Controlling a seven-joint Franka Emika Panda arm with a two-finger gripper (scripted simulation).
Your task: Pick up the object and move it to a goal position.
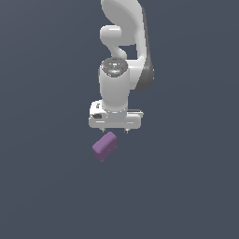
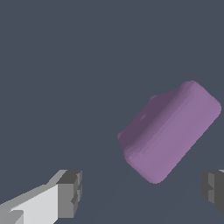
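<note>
So the white Franka arm (image 1: 122, 56) hangs straight down from the top of the exterior view, with its white boxy gripper (image 1: 115, 132) pointing at the flat dark slate-grey tabletop (image 1: 46, 186). From this angle the hand is seen mostly from above, so you only get two tiny finger stubs poking out under the body, spread toward either end of it. Just below them in the picture sits the small matte purple rectangular block with rounded edges (image 1: 104, 146), lying at a diagonal and a little toward the exterior view's left of the gripper's middle. You can't really judge from here whether the fingers are level with it or above it.

The wrist view fills that in. There the purple block (image 2: 170, 133) is big and clear, resting flat on the grey surface, tilted diagonally, with a lighter long face and a darker shaded side. The two dark grey fingertips (image 2: 70, 194) sit at opposite edges of the picture, wide apart, nothing between them. The block is off to one side, nearer one fingertip, and clear of both, so no contact. One finger's white link shows; the other is mostly cropped.
</note>
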